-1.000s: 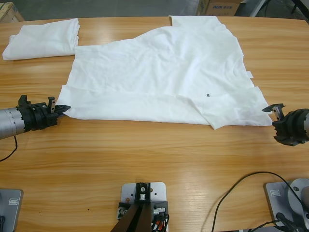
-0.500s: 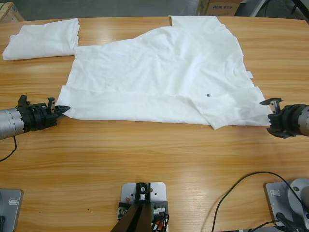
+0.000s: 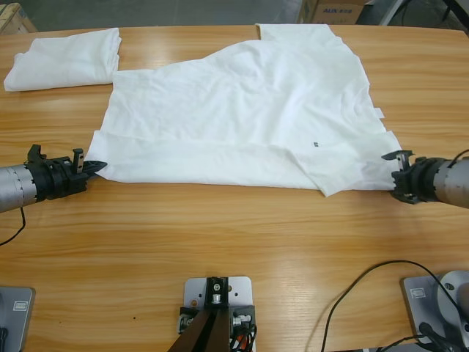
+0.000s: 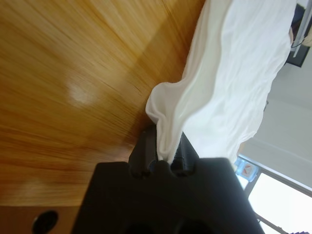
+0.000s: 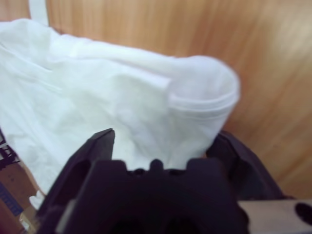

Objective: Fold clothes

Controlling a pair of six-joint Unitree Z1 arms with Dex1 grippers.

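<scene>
On the desk in the high view, a white T-shirt is spread flat across the middle, wrinkled, its near hem folded up into a band, with a tiny dark mark toward its right side. A second white T-shirt, folded, is laid at the far left corner, apart from the first. The left gripper is set at the shirt's near left corner, the right gripper at its near right corner. A cardboard box is seen beyond the far edge.

Left wrist view: the left gripper is clamped on a bunched fold of the shirt; glossy wood grain fills the left, a bright window the lower right.

Right wrist view: the right gripper is spread wide, with the rolled shirt edge lying between the jaws, not pinched; wood is seen behind.
</scene>
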